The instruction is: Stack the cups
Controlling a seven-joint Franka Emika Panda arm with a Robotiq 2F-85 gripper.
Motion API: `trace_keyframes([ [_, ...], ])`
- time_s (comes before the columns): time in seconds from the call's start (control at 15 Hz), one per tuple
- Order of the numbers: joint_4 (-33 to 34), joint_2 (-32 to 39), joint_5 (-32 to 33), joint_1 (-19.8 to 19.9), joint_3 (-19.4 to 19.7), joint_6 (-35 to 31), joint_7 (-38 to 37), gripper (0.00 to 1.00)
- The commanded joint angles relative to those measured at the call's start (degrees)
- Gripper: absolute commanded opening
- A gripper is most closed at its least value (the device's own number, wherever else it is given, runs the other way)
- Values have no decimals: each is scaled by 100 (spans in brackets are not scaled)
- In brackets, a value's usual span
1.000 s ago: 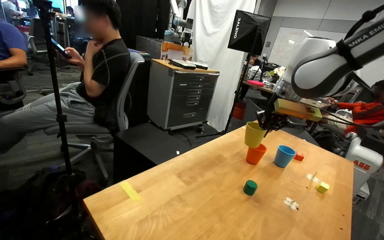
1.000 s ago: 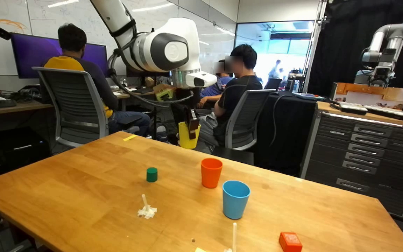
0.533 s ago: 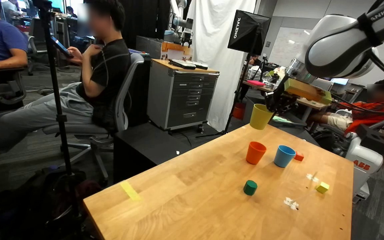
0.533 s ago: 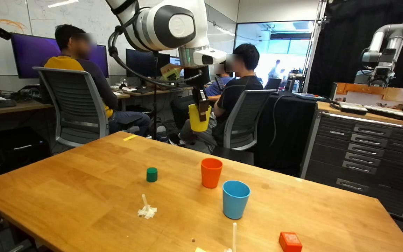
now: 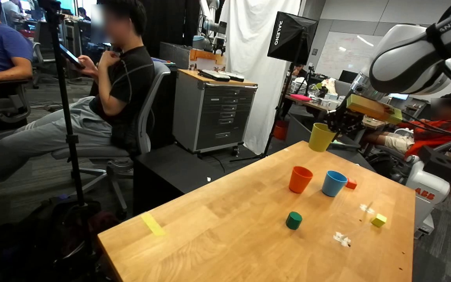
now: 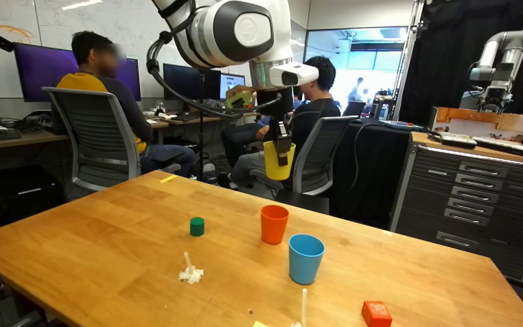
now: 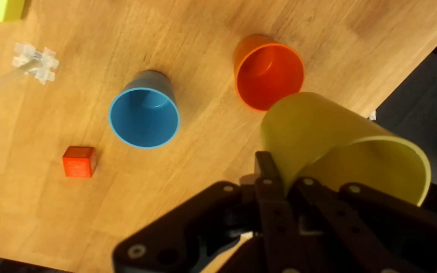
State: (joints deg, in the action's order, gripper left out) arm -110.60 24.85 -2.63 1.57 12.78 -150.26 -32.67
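My gripper (image 7: 285, 182) is shut on the wall of the yellow cup (image 7: 317, 125), with one finger outside and the other hidden by the cup. That cup hangs in the air above the table, mouth up and a little tilted, in both exterior views (image 5: 321, 138) (image 6: 278, 165). Below it the orange-red cup (image 6: 274, 225) stands upright on the table, its mouth facing up and hollow inside. Beside that one the blue cup (image 6: 306, 260), also upright, has nothing in it in the wrist view. The yellow cup overlaps the orange-red cup's rim (image 7: 269, 77) in the wrist view.
On the wooden table (image 5: 217, 235) lie a green block (image 5: 294, 220), a red block (image 7: 79, 162) near the blue cup, and a yellow block (image 5: 379, 220). Thin upright sticks are taped down, one at a white tape patch (image 6: 190, 274). The table's edge runs close behind the orange-red cup.
The yellow cup, held throughout, has risen and then dipped slightly while shifting right in both exterior views. The orange-red and blue cups have stayed put.
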Motion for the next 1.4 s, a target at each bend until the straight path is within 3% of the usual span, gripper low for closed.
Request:
trace_keyframes([
  [0.0, 61, 139, -110, 115, 9, -227, 60, 5],
  [1.33, 1166, 1502, -317, 194, -66, -76, 103, 5],
])
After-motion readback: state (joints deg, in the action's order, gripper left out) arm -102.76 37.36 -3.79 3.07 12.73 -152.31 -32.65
